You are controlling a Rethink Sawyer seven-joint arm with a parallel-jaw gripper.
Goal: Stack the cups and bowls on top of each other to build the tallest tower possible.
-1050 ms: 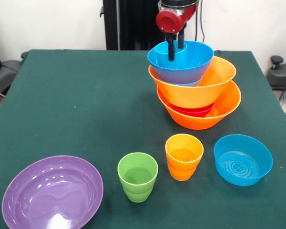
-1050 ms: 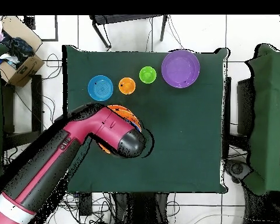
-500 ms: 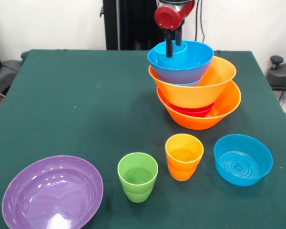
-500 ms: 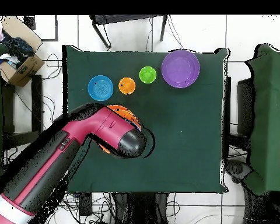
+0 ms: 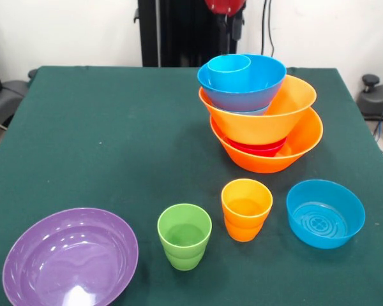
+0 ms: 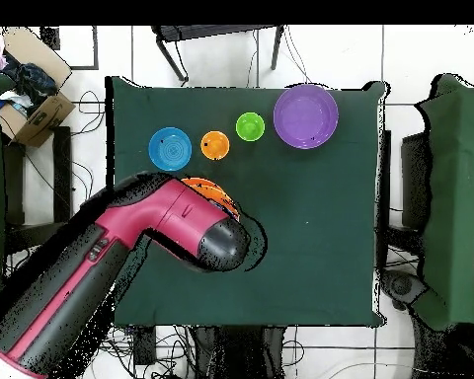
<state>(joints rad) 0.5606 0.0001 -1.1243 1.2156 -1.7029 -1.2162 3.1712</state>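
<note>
The gripper [image 5: 233,19] is showing only as a red knuckle and dark tips at the top edge of the front view, right above the tower [image 5: 262,121], and I cannot tell from here whether the jaws are parted or closed; nothing is hanging from them. Directly beneath, the blue cup [image 5: 229,66] is sitting upright inside the topmost blue bowl [image 5: 252,86], pressed toward one side of it. That bowl is nesting in an orange bowl [image 5: 287,108], which is leaning over a small red bowl [image 5: 258,148] inside the large orange base bowl [image 5: 293,150], so the pile is tilting rather than standing true. From overhead the arm [image 6: 132,257] is covering nearly all of the pile. The loose pieces are lying well away from the jaws, toward the opposite edge of the tabletop [image 5: 102,127]: the orange cup [image 5: 246,209] is nearest, just beside the green cup [image 5: 184,236], with a small blue bowl [image 5: 325,213] and the wide purple bowl [image 5: 70,260] flanking them. All are standing upright, mouths up, so I judge the next reach is calling for a straight descent onto a rim.
</note>
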